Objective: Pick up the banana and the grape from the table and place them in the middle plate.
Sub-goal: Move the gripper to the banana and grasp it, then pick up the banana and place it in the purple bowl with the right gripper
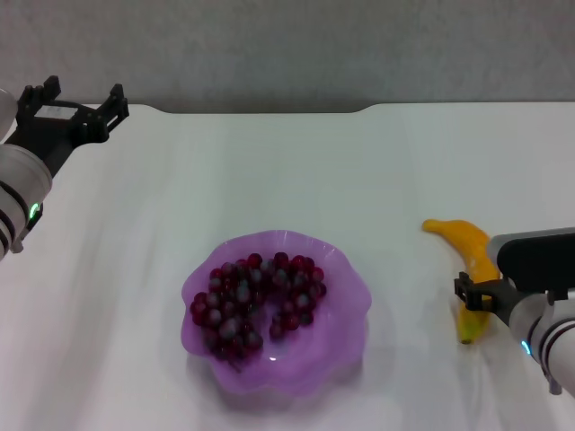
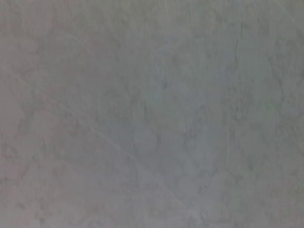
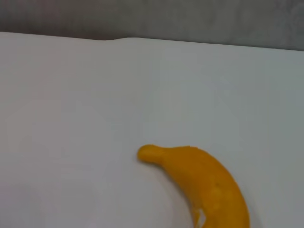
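The grape point(image 1: 256, 301), a dark red-purple bunch, lies inside the lilac middle plate point(image 1: 352, 285) at the front centre of the white table point(image 1: 296, 171). The yellow-orange banana point(image 1: 469, 249) lies on the table to the right of the plate, and it also shows in the right wrist view as the banana point(image 3: 204, 178). My right gripper point(image 1: 476, 296) is at the banana's near half, right over it. My left gripper point(image 1: 79, 99) hangs open and holds nothing, at the far left near the table's back edge. The left wrist view shows only a grey surface.
The table's far edge point(image 1: 359, 108) has a notch and meets a grey wall behind it. Bare white tabletop lies between the plate and the banana.
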